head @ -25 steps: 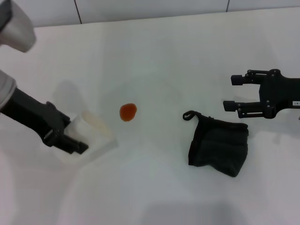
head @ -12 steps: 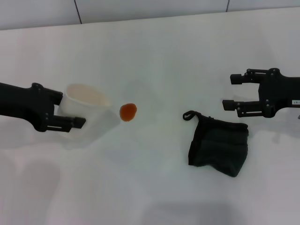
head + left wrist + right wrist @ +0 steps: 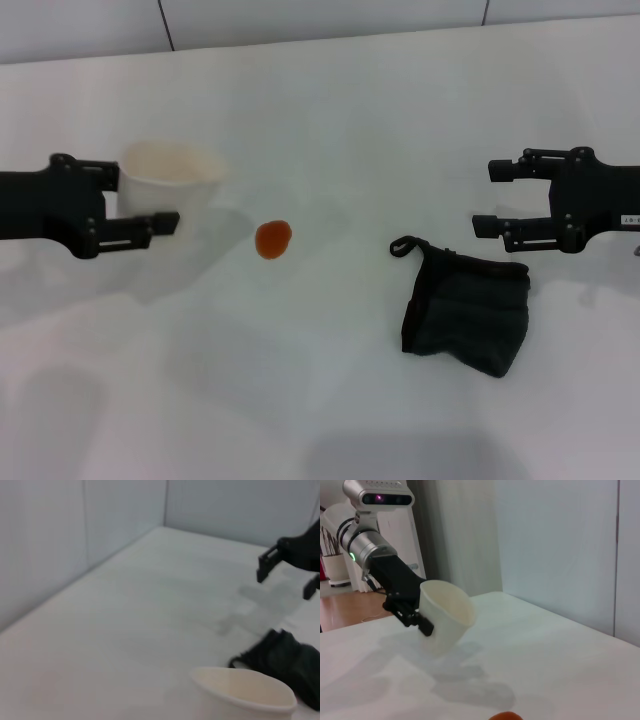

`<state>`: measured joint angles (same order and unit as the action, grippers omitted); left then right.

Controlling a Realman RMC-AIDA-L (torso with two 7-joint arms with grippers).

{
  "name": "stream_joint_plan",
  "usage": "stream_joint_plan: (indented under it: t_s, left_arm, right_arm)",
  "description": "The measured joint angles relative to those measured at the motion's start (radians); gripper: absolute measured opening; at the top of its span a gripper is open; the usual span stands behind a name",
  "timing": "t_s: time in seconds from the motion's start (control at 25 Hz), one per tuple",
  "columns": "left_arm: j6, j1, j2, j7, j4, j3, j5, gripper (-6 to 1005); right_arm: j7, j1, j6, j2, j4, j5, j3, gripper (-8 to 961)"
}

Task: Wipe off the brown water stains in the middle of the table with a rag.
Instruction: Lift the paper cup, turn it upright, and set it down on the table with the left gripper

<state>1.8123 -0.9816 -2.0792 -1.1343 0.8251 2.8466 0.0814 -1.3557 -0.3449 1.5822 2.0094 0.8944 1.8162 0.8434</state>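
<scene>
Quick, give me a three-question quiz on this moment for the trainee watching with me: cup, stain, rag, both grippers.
1. True or false: the rag is covering the brown stain.
2. Which gripper holds the paper cup? A) left B) right
3. Fill in: the right gripper is ____, its fingers holding nothing.

Key:
1. False: the rag lies apart from the stain on the table.
2. A: the left gripper holds the cup, tilted.
3. Open, hovering beside the rag.

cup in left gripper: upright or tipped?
Tipped. The right wrist view shows the cup leaning, mouth angled sideways, held off the table by the left gripper.
</scene>
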Motion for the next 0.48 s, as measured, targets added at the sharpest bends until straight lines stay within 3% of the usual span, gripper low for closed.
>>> stream_joint_plan:
  t_s: [0.32,0.48]
  left_arm:
    - [-0.025,0.075,0.001,0.057,-0.004,-0.001,0.147,549]
    - [-0.076,0.103,0.003,0.086,-0.063,-0.001,0.182,549]
  right_arm:
    - [0.004,0.002,0.002,0.000,-0.003,0.000,0.009,776]
    - [0.005,0.002,0.001,0.000,-0.003,0.000,0.013,776]
